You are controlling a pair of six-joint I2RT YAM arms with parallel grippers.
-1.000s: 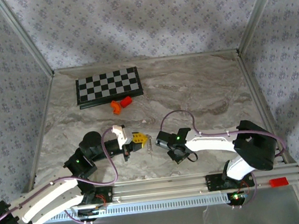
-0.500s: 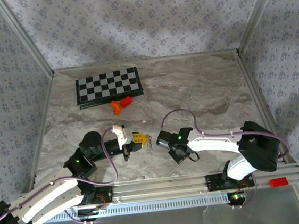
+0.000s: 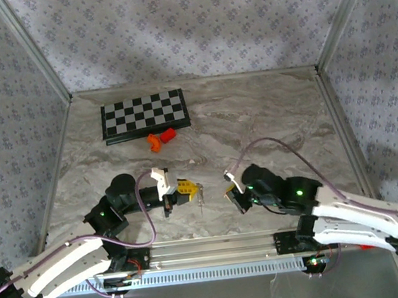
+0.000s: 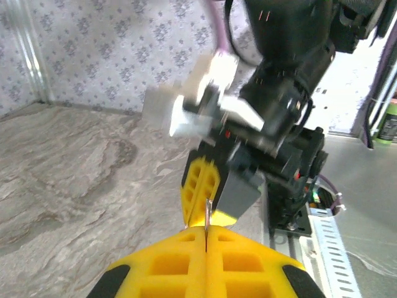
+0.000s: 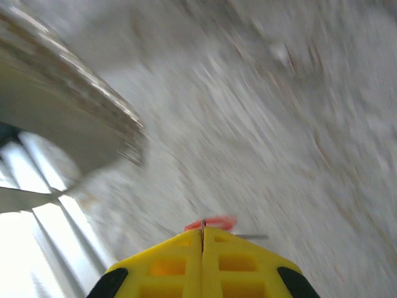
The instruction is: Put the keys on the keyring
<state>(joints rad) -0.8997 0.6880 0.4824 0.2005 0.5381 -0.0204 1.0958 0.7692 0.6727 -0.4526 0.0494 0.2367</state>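
My left gripper (image 3: 191, 187) is shut on a thin silver key (image 3: 200, 196), which hangs down from its yellow fingertips over the marble table. In the left wrist view the key's edge (image 4: 207, 212) sticks up out of the closed left gripper (image 4: 206, 228). Just beyond it are the yellow fingers (image 4: 200, 185) of the right gripper. My right gripper (image 3: 232, 190) sits a short way right of the key. Its wrist view is motion-blurred and shows the right gripper (image 5: 202, 231) shut on the keyring's thin wire. The red tag (image 5: 214, 222) pokes out just past the tips.
A black-and-white chessboard (image 3: 144, 114) lies at the back left of the table. An orange piece and a red block sit just in front of it. A metal rail (image 3: 217, 250) runs along the near edge, and patterned walls enclose the table.
The right arm has swung: its elbow dropped low to the right, and its gripper turned and rose. The left arm has held still.
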